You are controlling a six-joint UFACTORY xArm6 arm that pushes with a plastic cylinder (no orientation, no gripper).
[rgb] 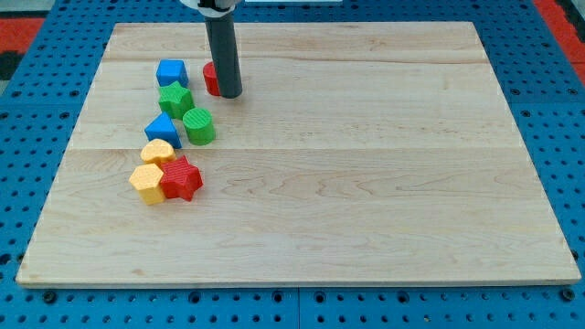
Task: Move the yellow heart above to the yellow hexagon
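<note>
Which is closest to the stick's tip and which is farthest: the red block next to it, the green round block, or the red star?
From my tip:
1. The red block, touching or nearly touching the rod on the view's left, partly hidden.
2. The green cylinder, lower and to the view's left.
3. The red star, farthest, toward the view's bottom, beside the yellow hexagon.

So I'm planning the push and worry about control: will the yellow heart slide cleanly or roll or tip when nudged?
The yellow heart looks squat and flat-bottomed, so it should slide rather than roll or tip. It seems rigid and light. It sits close against the yellow hexagon and near the red star, so a nudge may shift them too. My tip is far off, by a red block.
</note>
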